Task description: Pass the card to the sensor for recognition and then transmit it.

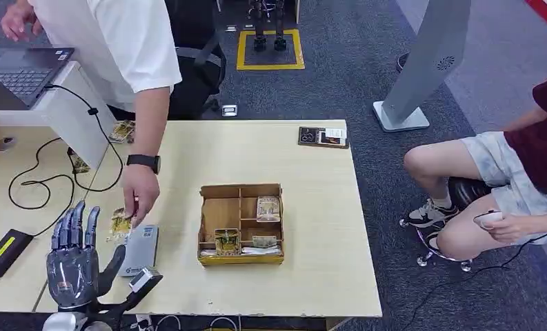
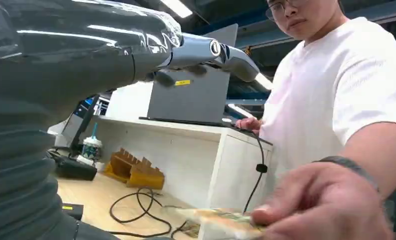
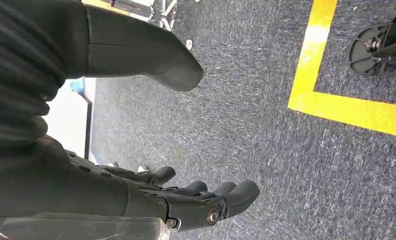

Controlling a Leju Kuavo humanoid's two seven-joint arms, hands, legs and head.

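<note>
Left robot hand (image 1: 74,265) raised at lower left, fingers spread, holding nothing.
Card (image 1: 121,222) pinched in person's hand (image 1: 140,193) above grey sensor (image 1: 140,249) on counter (image 1: 312,227); right robot hand (image 3: 186,197) loosely open, empty, over carpet.

Empty right robot hand (image 3: 136,150), fingers (image 3: 235,192) apart, above grey carpet (image 3: 245,100) with yellow stripe (image 3: 350,112).

Card (image 1: 121,222): print too small to read; far edge covered by the person's hand (image 1: 140,195), just beyond the fingertips of the left hand (image 1: 74,265). In the left wrist view the card (image 2: 220,221) is blurred and cut by the frame edge, as is the person's hand (image 2: 325,210). Grey sensor (image 1: 140,249) beside the left thumb: marking illegible. Wooden tray (image 1: 241,191): contents too small to identify. Right hand (image 3: 136,195): wrist cut off at the frame edge.
</note>
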